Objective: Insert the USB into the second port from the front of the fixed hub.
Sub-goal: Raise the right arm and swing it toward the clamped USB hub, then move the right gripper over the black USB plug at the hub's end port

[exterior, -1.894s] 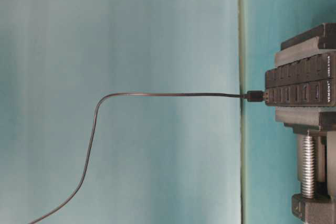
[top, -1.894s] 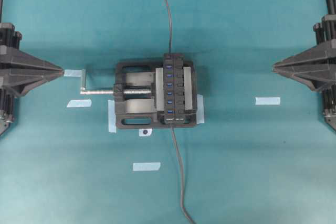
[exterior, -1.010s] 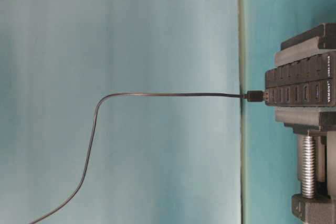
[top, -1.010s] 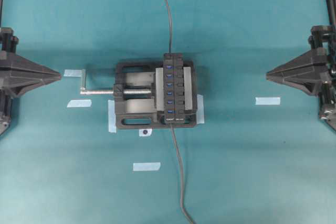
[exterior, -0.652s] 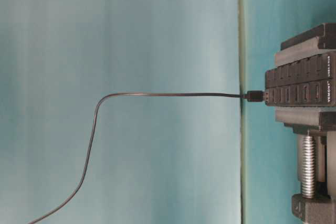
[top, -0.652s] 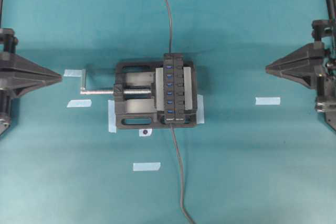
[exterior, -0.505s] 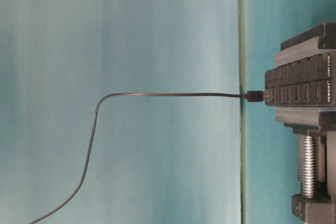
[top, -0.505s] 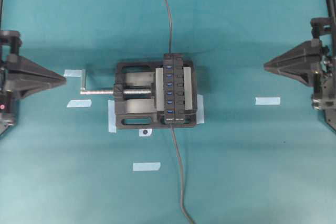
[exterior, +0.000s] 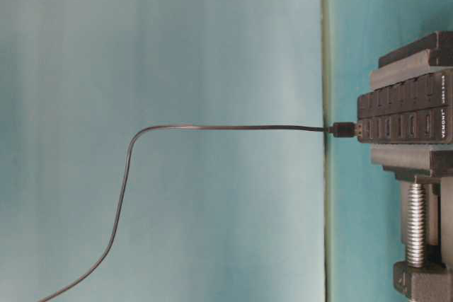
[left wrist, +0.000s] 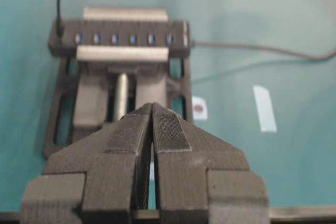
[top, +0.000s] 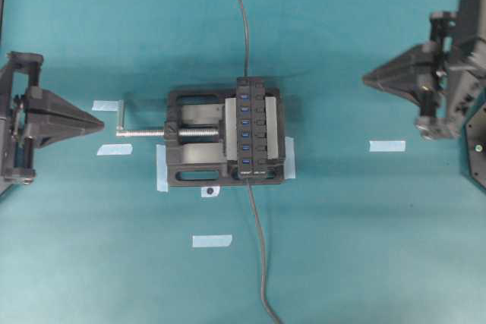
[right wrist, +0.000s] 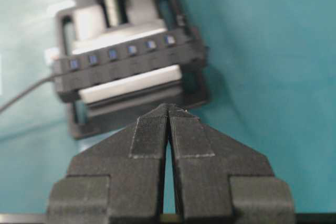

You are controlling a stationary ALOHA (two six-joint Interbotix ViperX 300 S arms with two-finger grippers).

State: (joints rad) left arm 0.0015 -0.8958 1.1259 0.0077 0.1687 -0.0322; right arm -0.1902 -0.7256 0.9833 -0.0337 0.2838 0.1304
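Left gripper [left wrist: 152,109]: fingers pressed together, holding nothing; about halfway up the left edge of the overhead view, pointing at the vise's crank handle.
Right gripper [right wrist: 169,108]: closed tight as well, empty; at the right edge of the overhead view, angled toward the far half of the hub.
Hub's own cable [top: 258,248]: leaving the hub's front end, running fairly straight toward the near table edge.
Vise [top: 190,174]: black, with a silver screw [top: 152,133], taped down on the teal table [top: 364,248] between the two arms; clamped on the hub.
Fixed hub [top: 258,130]: narrow black bar, long axis front to back, crosswise to the line between the grippers; row of blue ports [top: 245,135] facing up.
Target port: second from the front end; seemingly unoccupied, like the rest of the row.
USB [exterior: 345,130]: small dark plug at the hub's far end, touching it, long axis in line with the hub; seated or merely resting there, impossible to tell.
USB cable [top: 241,13]: thin, black, rising from the plug, then curving away toward the back.
Deciding relation: plug lying leftward of the right gripper and about level with it; rightward of the left gripper and farther back; right arm judged the nearer.
Likely need: fingers parted first, then a pinch across the plug's narrow sides.
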